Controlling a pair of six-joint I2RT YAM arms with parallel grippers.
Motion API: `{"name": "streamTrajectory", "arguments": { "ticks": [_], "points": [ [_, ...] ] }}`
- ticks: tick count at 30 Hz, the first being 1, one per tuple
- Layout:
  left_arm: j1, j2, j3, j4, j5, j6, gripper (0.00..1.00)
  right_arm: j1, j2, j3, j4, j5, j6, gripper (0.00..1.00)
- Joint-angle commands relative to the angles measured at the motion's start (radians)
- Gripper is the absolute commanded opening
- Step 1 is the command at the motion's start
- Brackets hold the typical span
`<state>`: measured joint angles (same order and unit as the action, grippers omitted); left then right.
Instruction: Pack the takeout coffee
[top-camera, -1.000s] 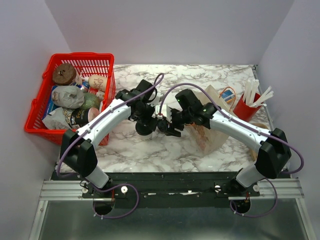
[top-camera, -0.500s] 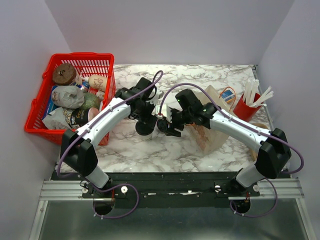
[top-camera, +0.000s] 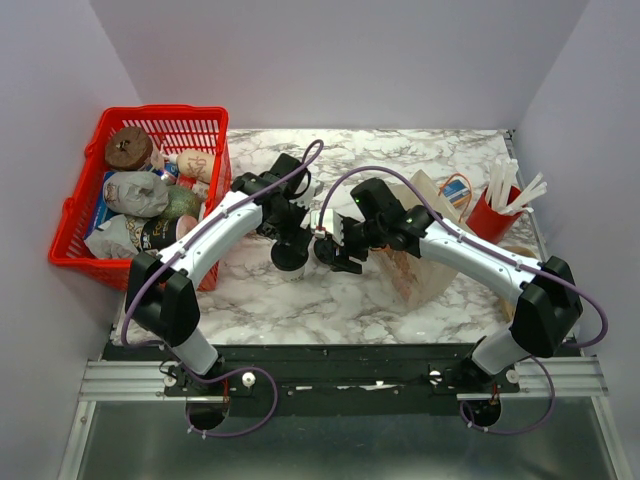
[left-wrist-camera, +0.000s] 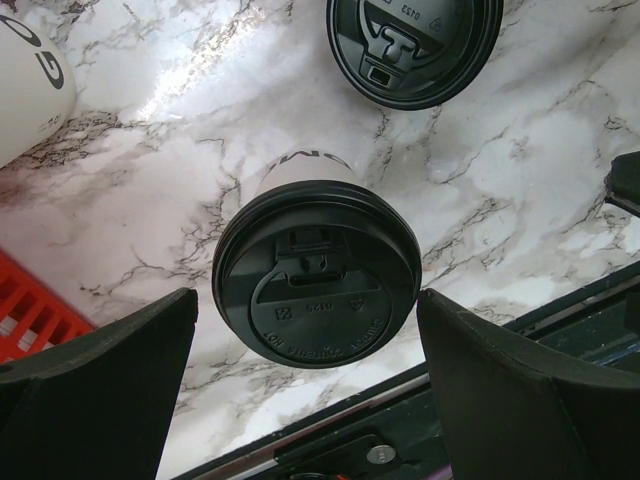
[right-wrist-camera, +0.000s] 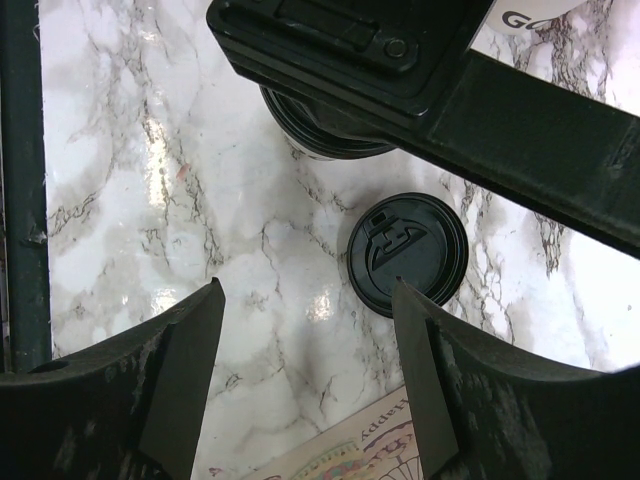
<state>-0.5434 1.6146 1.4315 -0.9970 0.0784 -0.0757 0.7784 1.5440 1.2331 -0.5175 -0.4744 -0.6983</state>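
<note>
The takeout coffee (left-wrist-camera: 318, 272), a small whitish cup with a black lid, stands upright on the marble table. My left gripper (left-wrist-camera: 307, 297) is open just above it, one finger on each side of the lid, not touching it. In the top view the left gripper (top-camera: 290, 245) covers a small part of the cup (top-camera: 291, 262). My right gripper (top-camera: 333, 252) is open and empty just right of the cup, above the table. In the right wrist view (right-wrist-camera: 306, 290) it hangs over a loose black lid on the marble. The cup's lid (right-wrist-camera: 318, 140) shows partly under the left gripper.
A loose flat black lid (right-wrist-camera: 407, 253) lies beside the cup, also in the left wrist view (left-wrist-camera: 413, 45). A paper bag (top-camera: 412, 275) stands to the right. A red basket (top-camera: 95, 205) of items sits at the left. A red cup with sticks (top-camera: 492, 215) stands far right. Another white cup (left-wrist-camera: 25, 80) lies nearby.
The left arm has shifted slightly while its gripper stays over the coffee cup. The right arm has not moved.
</note>
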Motion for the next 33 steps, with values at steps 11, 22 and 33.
{"name": "streamTrajectory", "arguments": {
  "ticks": [11,22,33],
  "points": [
    [0.000,0.004,0.001,-0.023,0.034,-0.021,0.97,-0.004,0.011,0.012,0.013,0.002,-0.010,0.77],
    [0.000,0.011,-0.005,-0.026,0.064,-0.027,0.94,-0.004,0.011,0.012,0.017,0.008,-0.010,0.77],
    [-0.001,0.021,-0.023,-0.020,0.057,-0.042,0.90,-0.004,0.013,0.005,0.024,0.005,-0.006,0.77]
  ]
}}
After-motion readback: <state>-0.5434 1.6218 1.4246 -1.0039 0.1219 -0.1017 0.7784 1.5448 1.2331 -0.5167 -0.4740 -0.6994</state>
